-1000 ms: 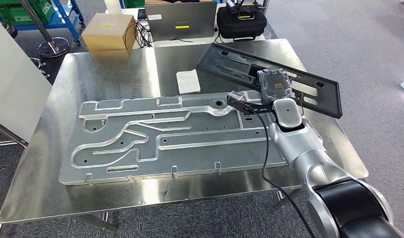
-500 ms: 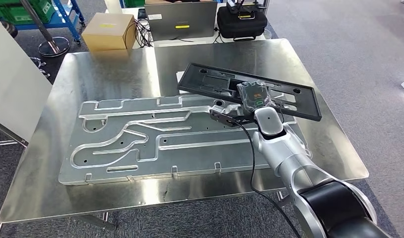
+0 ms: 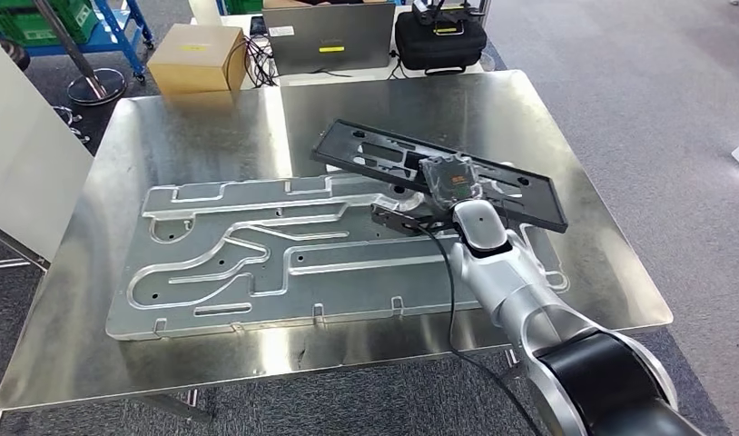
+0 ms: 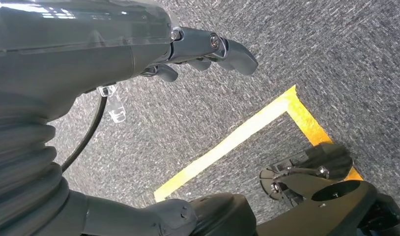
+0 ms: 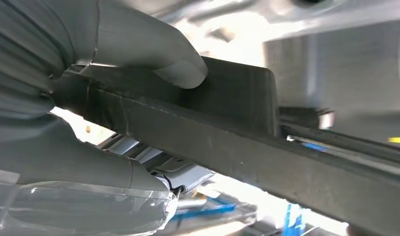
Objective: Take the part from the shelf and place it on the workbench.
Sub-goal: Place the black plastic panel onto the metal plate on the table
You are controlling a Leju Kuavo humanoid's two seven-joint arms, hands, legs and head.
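A: Right hand point(image 3: 448, 182): can the fingers be confirmed from the head view?

B: No. The hand covers the near edge of the black part point(image 3: 375, 150) there, and its fingers lie beneath.

A: Right wrist view?

B: The part runs off the picture's edge. The background is blurred and overexposed.

A: The desk point(image 3: 166, 136)?

B: Its near left corner is in view.

A: Left hand point(image 4: 139, 54)?

B: Fingers in view, open over the carpet; holding nothing.

The surface point(image 3: 566, 136) is bare sheet metal, smooth with a brushed sheen. The plate point(image 3: 257, 272) on it is machined metal, matt grey with routed grooves. The part point(image 3: 366, 145) is matt black plastic. The right robot hand point(image 3: 448, 180) has a ribbed grey cover under clear film. The floor point(image 4: 335, 59) is rough grey carpet.
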